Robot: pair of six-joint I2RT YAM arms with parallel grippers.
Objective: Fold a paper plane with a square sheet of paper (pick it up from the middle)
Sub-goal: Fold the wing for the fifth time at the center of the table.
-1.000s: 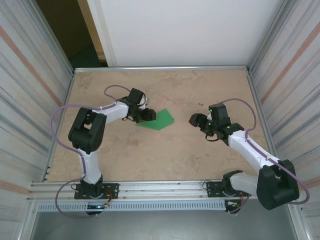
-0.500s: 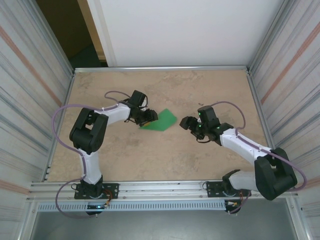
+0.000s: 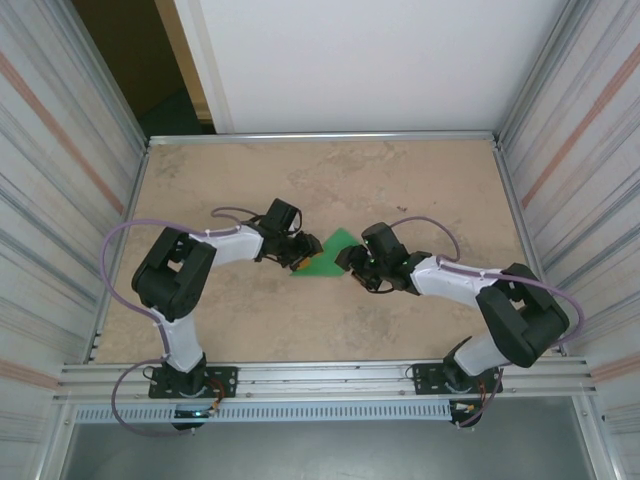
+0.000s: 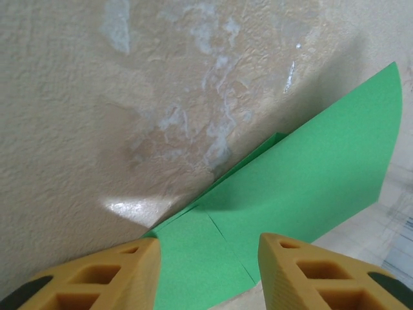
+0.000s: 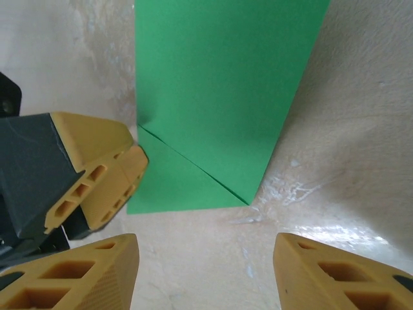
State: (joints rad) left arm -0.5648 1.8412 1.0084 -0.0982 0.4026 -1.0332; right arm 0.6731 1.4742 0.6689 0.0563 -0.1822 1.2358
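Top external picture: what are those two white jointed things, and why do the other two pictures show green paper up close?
They are robot arms, the left arm and right arm, bolted at the near edge of the table. That picture comes from a fixed camera above them. The other two come from a camera on each wrist, looking past that arm's own yellow fingers. On the table lies a creased sheet of green paper. The left tool and right tool flank it, fingers apart; the left one straddles its edge. I cannot tell if it grips.
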